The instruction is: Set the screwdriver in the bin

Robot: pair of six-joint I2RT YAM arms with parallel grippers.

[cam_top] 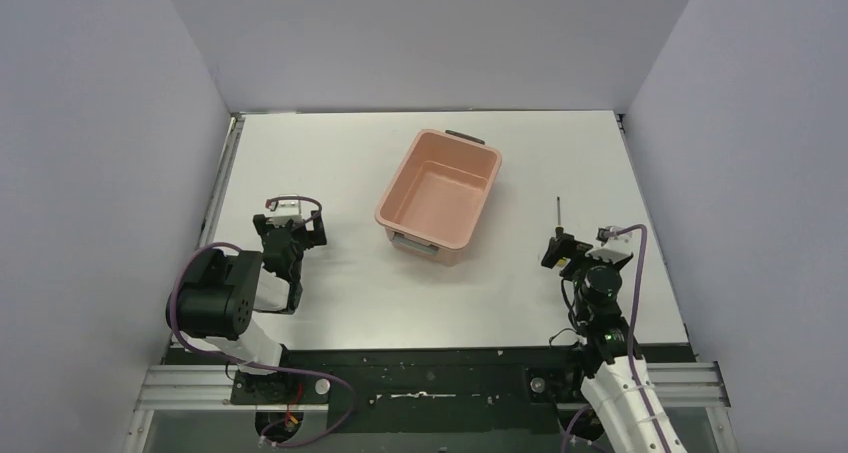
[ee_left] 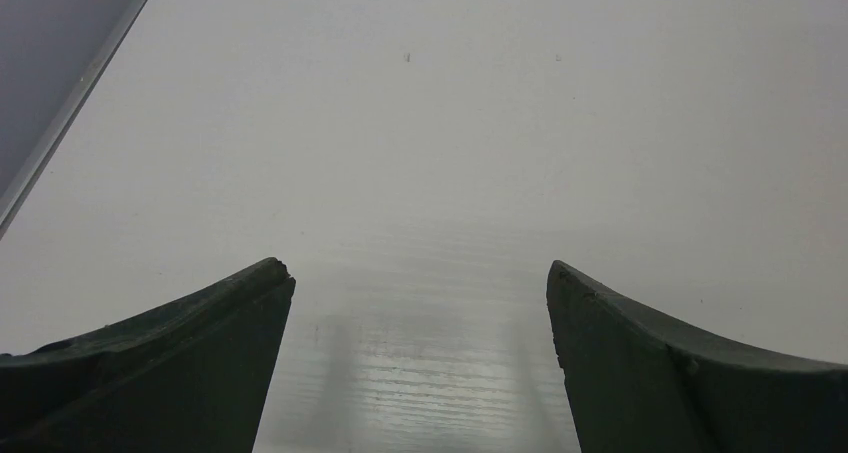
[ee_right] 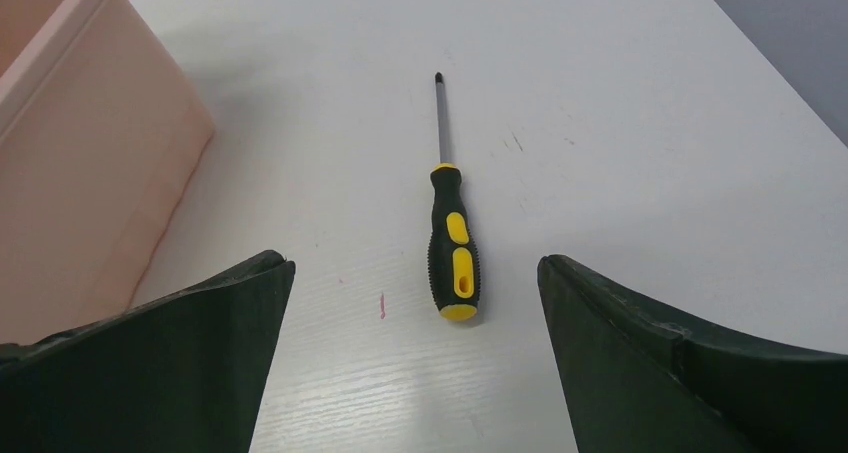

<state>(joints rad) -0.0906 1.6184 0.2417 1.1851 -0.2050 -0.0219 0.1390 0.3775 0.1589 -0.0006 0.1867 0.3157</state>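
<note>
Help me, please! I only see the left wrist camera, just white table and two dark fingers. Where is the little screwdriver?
Observer: The slim screwdriver with the yellow-and-black handle lies flat on the white table, just ahead of the right gripper.
Operator: Is it grabbed?
Observer: No. The right gripper is open, and neither of its dark fingers touches the screwdriver.
Operator: Where's the bin?
Observer: The salmon-pink rectangular plastic bin stands mid-table, to the left of the screwdriver, with nothing inside.
</note>
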